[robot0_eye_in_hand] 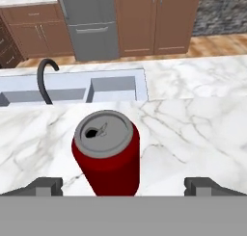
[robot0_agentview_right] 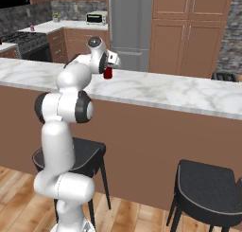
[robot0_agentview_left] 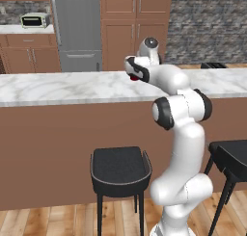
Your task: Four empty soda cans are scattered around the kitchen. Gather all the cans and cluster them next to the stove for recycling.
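The arm reaches forward over the marble island counter (robot0_agentview_left: pixel 58 88), and its gripper (robot0_eye_in_hand: pixel 123 186) hangs just above and behind a red can (robot0_eye_in_hand: pixel 107 153) that stands upright on the stone. In the hand view the two dark fingertips (robot0_eye_in_hand: pixel 44 186) sit far apart at the bottom, one on each side of the can, with clear marble showing between each tip and the can's wall, so the jaws are spread wide and grip nothing. The can's silvery top with its open tab hole faces up toward the hand. It stands on the near part of the counter, a little back from the sink (robot0_eye_in_hand: pixel 113 88), whose two basins are cut into the far side of the slab; a dark curved faucet (robot0_eye_in_hand: pixel 44 78) rises by the left basin. From the left base view the can (robot0_agentview_left: pixel 134 78) shows as a small red patch tucked under the white wrist, partly hidden by it, and from the right base view it (robot0_agentview_right: pixel 108 73) peeks out below the hand, toward the middle of the counter's length. The stove (robot0_agentview_right: pixel 26 40) sits well away, against the far wall at the left in the right base view. Two black stools (robot0_agentview_left: pixel 120 170) stand on the wooden floor along the counter's near side. A steel fridge (robot0_agentview_left: pixel 77 28) stands among brown cabinets beyond.
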